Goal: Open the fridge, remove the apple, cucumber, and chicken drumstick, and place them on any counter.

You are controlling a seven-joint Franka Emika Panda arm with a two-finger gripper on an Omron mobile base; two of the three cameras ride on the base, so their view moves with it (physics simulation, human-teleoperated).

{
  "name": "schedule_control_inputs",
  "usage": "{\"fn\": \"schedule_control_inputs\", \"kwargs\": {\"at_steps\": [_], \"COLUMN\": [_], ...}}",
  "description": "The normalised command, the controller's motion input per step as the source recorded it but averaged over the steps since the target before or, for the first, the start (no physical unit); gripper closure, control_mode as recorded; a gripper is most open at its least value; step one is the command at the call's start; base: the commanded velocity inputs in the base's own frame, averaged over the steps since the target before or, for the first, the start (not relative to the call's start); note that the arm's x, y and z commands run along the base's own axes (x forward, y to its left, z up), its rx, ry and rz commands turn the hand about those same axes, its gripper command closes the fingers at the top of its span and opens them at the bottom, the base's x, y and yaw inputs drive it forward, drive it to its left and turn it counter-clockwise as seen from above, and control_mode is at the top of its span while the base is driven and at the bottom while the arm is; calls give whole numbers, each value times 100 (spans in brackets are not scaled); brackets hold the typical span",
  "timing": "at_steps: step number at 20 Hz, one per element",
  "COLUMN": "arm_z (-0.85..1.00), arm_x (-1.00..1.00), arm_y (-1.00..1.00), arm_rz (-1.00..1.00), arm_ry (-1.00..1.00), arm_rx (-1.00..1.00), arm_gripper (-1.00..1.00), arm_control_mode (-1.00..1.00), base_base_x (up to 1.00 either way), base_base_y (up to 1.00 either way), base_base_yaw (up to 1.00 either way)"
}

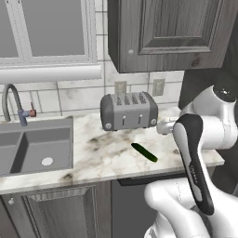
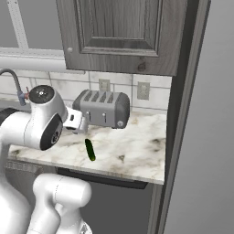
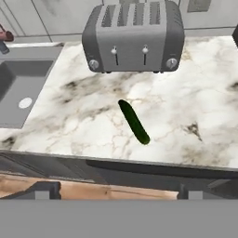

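Observation:
A slim dark green cucumber lies flat on the white marble counter, in front of the toaster. My gripper hangs open over the counter's front edge, back from the cucumber, with nothing between its fingertips. The hand sits at about toaster height. A light-grey fridge wall rises at the right of the right base view; I cannot tell how its doors stand. The apple and the chicken drumstick are out of view.
A grey four-slot toaster stands at the back of the counter. The steel sink with its faucet lies to the left. A dark upper cabinet hangs overhead.

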Motion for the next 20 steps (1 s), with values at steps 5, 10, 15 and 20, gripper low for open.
{"fn": "schedule_control_inputs", "kwargs": {"at_steps": [5, 10, 15, 20], "arm_z": [34, 23, 25, 24], "arm_x": [-29, -43, -72, -70], "arm_y": [-1, -5, -5, -1], "arm_rz": [-5, -1, 0, 0], "arm_ry": [0, -1, -4, -5], "arm_rx": [-9, -2, 0, 0], "arm_gripper": [-100, -100, -100, -100], "arm_control_mode": [-100, -100, -100, -100], "base_base_x": [0, 0, 0, 0], "base_base_y": [0, 0, 0, 0], "base_base_yaw": [0, 0, 0, 0]}}
